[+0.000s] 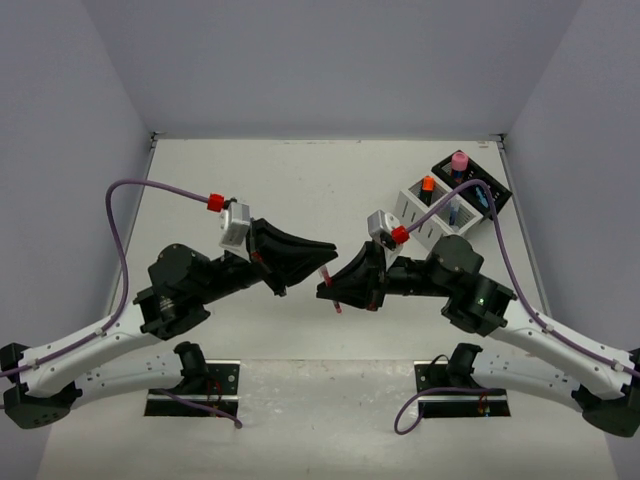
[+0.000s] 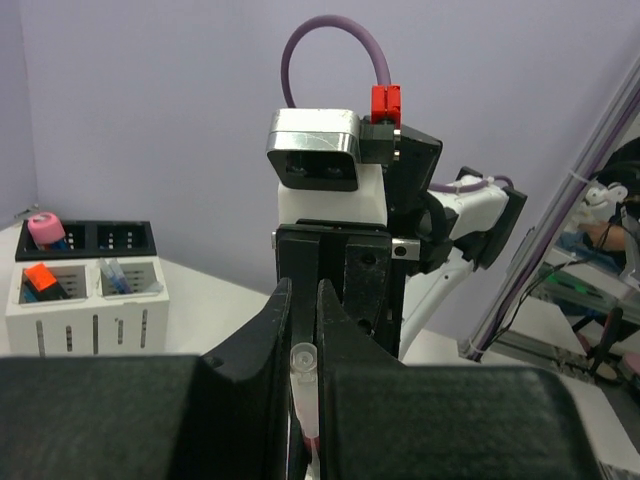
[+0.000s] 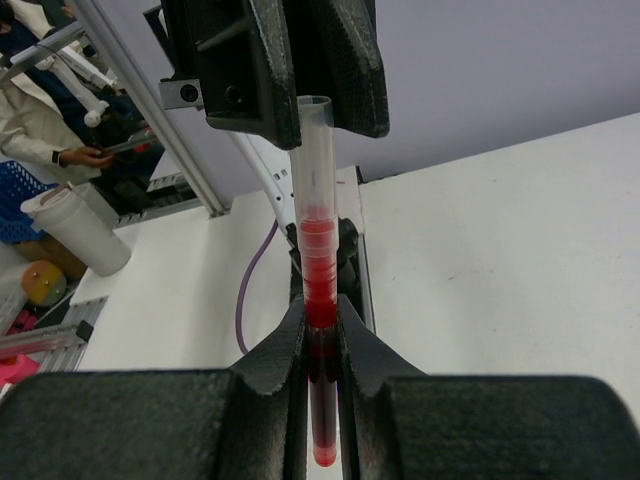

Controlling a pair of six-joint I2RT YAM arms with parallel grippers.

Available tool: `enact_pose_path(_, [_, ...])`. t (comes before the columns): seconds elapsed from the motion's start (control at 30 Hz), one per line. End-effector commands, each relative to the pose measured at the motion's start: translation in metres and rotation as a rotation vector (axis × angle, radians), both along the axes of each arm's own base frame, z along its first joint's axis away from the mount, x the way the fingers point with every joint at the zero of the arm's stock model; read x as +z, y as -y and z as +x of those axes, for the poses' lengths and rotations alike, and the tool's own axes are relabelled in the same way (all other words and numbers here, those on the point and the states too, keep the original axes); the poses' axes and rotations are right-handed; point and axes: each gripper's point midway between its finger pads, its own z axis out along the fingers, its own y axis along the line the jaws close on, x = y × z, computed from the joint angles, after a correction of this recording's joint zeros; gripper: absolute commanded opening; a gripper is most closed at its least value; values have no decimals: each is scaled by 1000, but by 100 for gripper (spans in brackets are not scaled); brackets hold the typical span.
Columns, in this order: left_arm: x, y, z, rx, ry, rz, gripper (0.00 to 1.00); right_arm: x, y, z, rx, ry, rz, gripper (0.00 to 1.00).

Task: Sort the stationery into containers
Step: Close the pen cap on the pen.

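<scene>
A thin red pen [image 1: 327, 273] with a clear end hangs between both arms above the middle of the table. My right gripper [image 3: 322, 315] is shut on its red lower barrel [image 3: 318, 290]. My left gripper [image 2: 304, 300] is closed around the pen's clear end [image 2: 303, 365], and its black fingers [image 3: 335, 70] show above the pen in the right wrist view. The white two-compartment container [image 1: 412, 222] holds an orange-capped highlighter [image 1: 427, 184]. The black container [image 1: 497, 190] behind it holds a stubby pink cylinder [image 1: 459, 160].
Both containers stand at the back right corner, also seen at far left in the left wrist view: the white container [image 2: 80, 325] in front, the black container [image 2: 85, 238] behind. Grey walls [image 1: 320, 60] close in the table on three sides. Purple cables [image 1: 125, 230] loop from each wrist.
</scene>
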Motion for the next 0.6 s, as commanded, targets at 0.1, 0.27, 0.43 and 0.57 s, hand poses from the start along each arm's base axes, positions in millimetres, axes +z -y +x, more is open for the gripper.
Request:
enact_pose_path(0.1, [-56,21,-13,-117,-92,94,0,106,14,35,-226,84,280,0])
enact_pose_path(0.27, [-59,18,-7,-80,-102,104,0,98,6,36,-207,106,257,0])
enact_pose_path(0.43, [-27,10,2,-14,-65,72,0,39,-27,40,-117,33,125,0])
enact_pose_path(0.57, [-8,13,3,-16,-44,52,2,20,-38,49,-127,3,97,0])
